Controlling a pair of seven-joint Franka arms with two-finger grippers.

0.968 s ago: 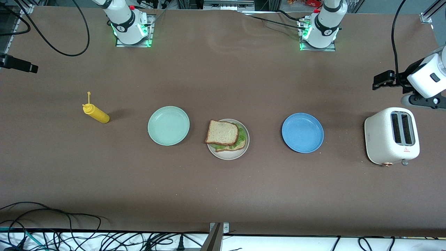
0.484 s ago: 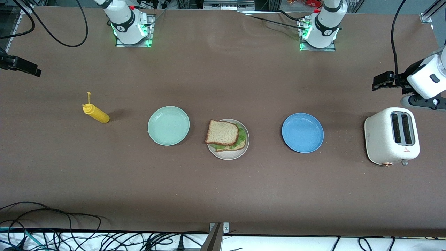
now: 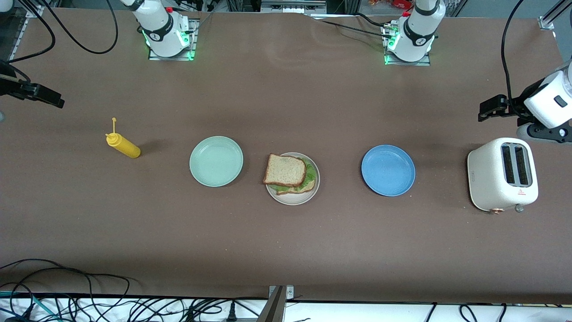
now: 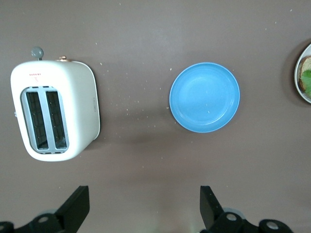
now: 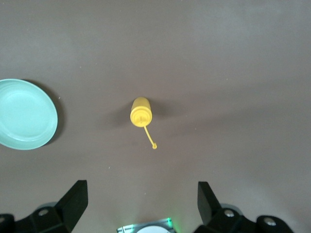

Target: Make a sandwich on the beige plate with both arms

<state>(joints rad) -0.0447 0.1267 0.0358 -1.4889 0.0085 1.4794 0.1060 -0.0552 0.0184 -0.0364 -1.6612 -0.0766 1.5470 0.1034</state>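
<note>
Front view: the sandwich (image 3: pixel 288 173) sits on the beige plate (image 3: pixel 296 197) at mid-table, its top slice overhanging the rim; a nudge could slide it off.

Left wrist view: left claw (image 4: pixel 145 209) wide open, empty, near the toaster (image 4: pixel 54 116).

Right wrist view: right claw (image 5: pixel 142 203) wide open, empty, over the mustard (image 5: pixel 141 111).

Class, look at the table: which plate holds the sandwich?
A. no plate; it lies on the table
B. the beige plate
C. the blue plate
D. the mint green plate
B: the sandwich sits on the beige plate, between the bare mint green plate and blue plate.
</note>
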